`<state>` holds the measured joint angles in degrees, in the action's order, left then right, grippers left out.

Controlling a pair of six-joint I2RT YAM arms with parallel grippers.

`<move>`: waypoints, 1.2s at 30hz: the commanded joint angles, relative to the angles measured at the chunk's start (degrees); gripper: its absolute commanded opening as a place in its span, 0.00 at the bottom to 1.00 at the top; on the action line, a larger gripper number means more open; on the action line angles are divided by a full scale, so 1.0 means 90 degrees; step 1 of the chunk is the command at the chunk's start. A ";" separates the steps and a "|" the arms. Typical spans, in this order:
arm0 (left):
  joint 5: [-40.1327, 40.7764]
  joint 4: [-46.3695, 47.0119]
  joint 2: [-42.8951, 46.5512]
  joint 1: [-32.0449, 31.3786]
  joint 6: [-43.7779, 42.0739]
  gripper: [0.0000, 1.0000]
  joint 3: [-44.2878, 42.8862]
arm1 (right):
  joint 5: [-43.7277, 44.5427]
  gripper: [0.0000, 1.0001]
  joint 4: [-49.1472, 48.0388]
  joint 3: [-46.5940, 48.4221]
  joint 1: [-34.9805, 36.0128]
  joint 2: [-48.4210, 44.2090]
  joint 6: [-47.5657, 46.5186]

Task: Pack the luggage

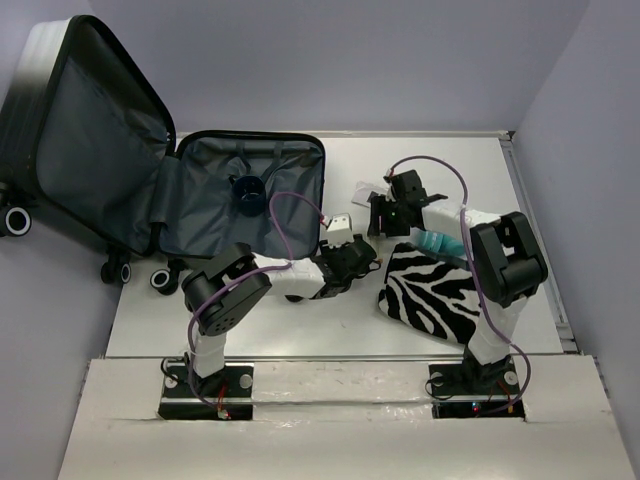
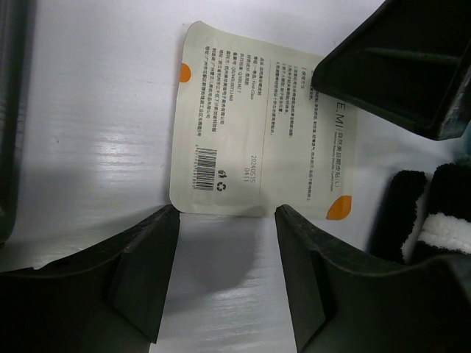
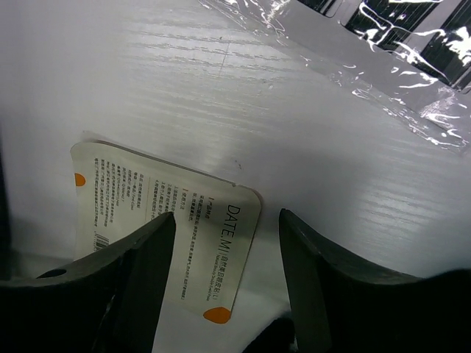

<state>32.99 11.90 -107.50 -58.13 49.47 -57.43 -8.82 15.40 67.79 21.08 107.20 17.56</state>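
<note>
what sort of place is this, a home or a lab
Probably a robot lab cell, not a home: a left arm and right arm bolted at a white table, plain lilac walls boxing it in, and staged props like the open luggage.

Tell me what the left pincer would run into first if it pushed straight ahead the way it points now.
Most likely the flat printed packet on the white table, just beyond the tips of the open left pincer. Depth is unclear; it might touch bare table at the packet's near edge first.
</note>
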 commanded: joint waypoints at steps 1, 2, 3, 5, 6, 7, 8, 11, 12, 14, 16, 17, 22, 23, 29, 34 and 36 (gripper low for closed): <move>0.0963 -0.0307 -0.0067 0.0170 0.0519 0.67 0.0228 | -0.0192 0.64 -0.0187 0.0212 0.0011 0.0159 -0.0086; 0.0982 -0.0307 -0.0057 0.0170 0.0548 0.66 0.0258 | -0.0202 0.64 -0.0187 0.0222 0.0011 0.0159 -0.0086; 0.1012 -0.0316 -0.0067 0.0170 0.0567 0.66 0.0268 | -0.0192 0.64 -0.0187 0.0241 0.0011 0.0150 -0.0076; 0.1070 -0.0346 -0.0125 0.0199 0.0587 0.65 0.0239 | -0.0163 0.64 -0.0178 0.0280 0.0011 0.0140 -0.0057; 0.1119 -0.0404 -0.0145 0.0218 0.0616 0.65 0.0219 | -0.0163 0.64 -0.0178 0.0300 0.0011 0.0121 -0.0047; 0.1139 -0.0424 -0.0193 0.0228 0.0626 0.65 0.0219 | -0.0172 0.64 -0.0168 0.0358 0.0011 0.0130 -0.0028; 0.1168 -0.0463 -0.0213 0.0277 0.0655 0.65 0.0219 | -0.0192 0.64 -0.0158 0.0387 0.0011 0.0159 -0.0018; 0.1129 -0.0444 -0.0184 0.0345 0.0714 0.64 0.0287 | -0.0153 0.64 -0.0080 0.0495 -0.0056 0.0267 0.0060; 0.1129 -0.0443 -0.0184 0.0374 0.0714 0.64 0.0287 | -0.0172 0.64 -0.0070 0.0495 -0.0057 0.0306 0.0070; 0.1119 -0.0395 -0.0194 0.0394 0.0685 0.64 0.0278 | -0.0202 0.64 -0.0031 0.0495 -0.0057 0.0442 0.0080; 0.1109 -0.0375 -0.0213 0.0414 0.0655 0.64 0.0248 | -0.0270 0.64 -0.0041 0.0437 -0.0057 0.0521 0.0080; 0.1109 -0.0356 -0.0223 0.0423 0.0636 0.64 0.0229 | -0.0405 0.64 -0.0041 0.0408 -0.0057 0.0559 0.0090; 0.1041 -0.0190 -0.0301 0.0511 0.0499 0.60 0.0219 | -0.0875 0.57 -0.0294 -0.0138 -0.0057 0.0394 0.0158; 0.1041 -0.0170 -0.0321 0.0550 0.0470 0.59 0.0219 | -0.0992 0.56 -0.0353 -0.0246 -0.0057 0.0336 0.0168; 0.1119 -0.0024 -0.0476 0.0580 0.0353 0.57 0.0141 | -0.1393 0.46 -0.0617 -0.0929 0.0011 -0.0016 0.0197; 0.1246 0.0054 -0.0565 0.0619 0.0352 0.57 0.0072 | -0.1569 0.31 -0.0861 -0.1350 0.0186 -0.0182 0.0295; 0.1227 0.0132 -0.0516 0.0629 0.0372 0.54 0.0150 | -0.1550 0.30 -0.0959 -0.1448 0.0187 -0.0221 0.0343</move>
<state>37.71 16.05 -110.19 -55.94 51.03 -57.87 -20.47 4.40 58.59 20.99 104.90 19.75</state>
